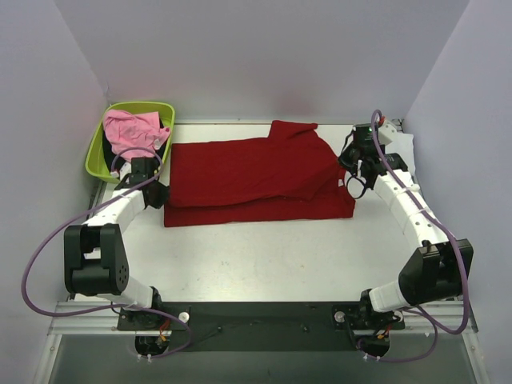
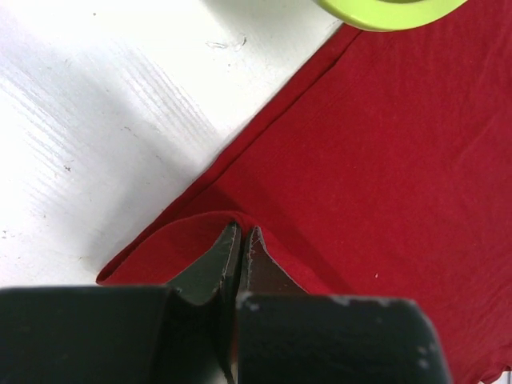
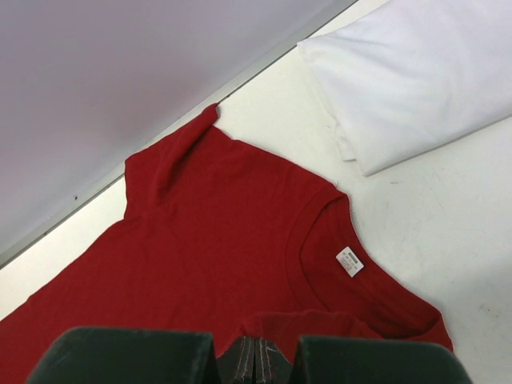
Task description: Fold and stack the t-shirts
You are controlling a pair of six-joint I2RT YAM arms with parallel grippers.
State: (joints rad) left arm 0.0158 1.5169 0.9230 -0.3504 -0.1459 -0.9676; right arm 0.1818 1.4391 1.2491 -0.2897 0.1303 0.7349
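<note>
Lime-green tub (image 1: 94, 156) at the far-left corner of the desk (image 1: 264, 256), holding a crumpled pink t-shirt (image 1: 132, 128) over black cloth (image 1: 166, 121). Deep red t-shirt (image 1: 248, 172) lies partly folded mid-desk. Left hand (image 2: 242, 240) and right hand (image 3: 258, 352) are each closed, pinching its fabric. Folded white t-shirt (image 3: 416, 80) lies at far right.

top: high, looking down, far | wrists: close, downward | shared: red t-shirt (image 1: 256, 180)
</note>
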